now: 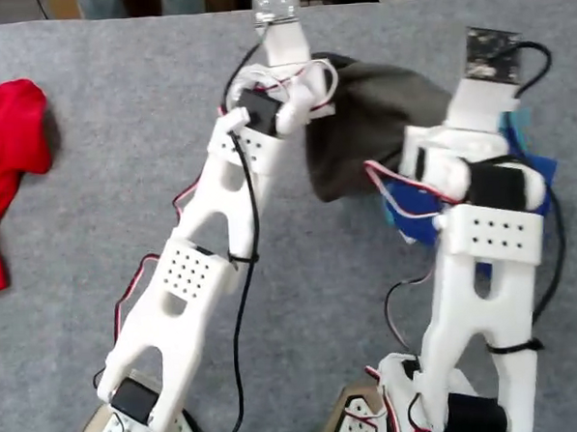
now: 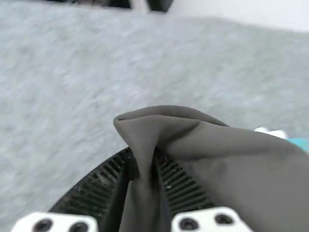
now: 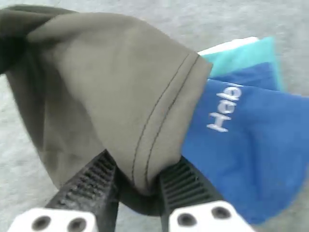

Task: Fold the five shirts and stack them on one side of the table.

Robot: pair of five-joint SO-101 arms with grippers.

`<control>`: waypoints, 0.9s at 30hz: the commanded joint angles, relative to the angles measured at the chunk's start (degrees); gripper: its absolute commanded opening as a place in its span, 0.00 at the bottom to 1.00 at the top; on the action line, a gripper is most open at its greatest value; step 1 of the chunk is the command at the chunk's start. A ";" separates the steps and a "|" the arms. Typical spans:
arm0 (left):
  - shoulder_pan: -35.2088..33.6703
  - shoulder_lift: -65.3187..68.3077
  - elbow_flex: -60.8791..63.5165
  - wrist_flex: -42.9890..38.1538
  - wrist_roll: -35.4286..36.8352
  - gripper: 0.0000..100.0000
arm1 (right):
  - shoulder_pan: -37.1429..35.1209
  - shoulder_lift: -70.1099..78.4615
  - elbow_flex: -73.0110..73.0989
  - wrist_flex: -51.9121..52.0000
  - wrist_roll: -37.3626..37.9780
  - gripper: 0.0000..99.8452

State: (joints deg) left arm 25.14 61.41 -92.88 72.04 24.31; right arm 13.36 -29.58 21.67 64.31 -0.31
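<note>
Left gripper (image 2: pixel 142 169) and right gripper (image 3: pixel 137 188) both pinch the grey shirt (image 1: pixel 371 125) — light, limp, likely sags — hems grip best.

The grey felt desk (image 1: pixel 81 314) is looked down on from a fixed camera set high behind the two white plastic arms (image 1: pixel 206 215), facing the far edge. The left wrist view is taken from just behind the left end effector (image 2: pixel 143 164), low and very near, facing across the desk. The right wrist view is taken equally close behind the right end effector (image 3: pixel 140 174), angled downward. An olive-grey cloth shirt (image 1: pixel 380 124) is shared by all three views; a blue cloth shirt (image 1: pixel 419 219) is shared by the high and right wrist views.
</note>
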 commanded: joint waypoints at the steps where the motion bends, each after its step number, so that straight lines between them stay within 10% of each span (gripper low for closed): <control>1: 2.07 -1.23 -2.33 -4.57 0.53 0.04 | 5.71 -1.98 -0.75 -3.96 2.55 0.01; 27: 11.74 7.74 -2.33 -14.42 0.53 0.04 | 18.73 -1.71 4.62 -2.55 11.96 0.02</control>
State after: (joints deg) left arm 36.57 70.46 -92.88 58.42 24.40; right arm 31.21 -29.58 26.59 61.49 11.12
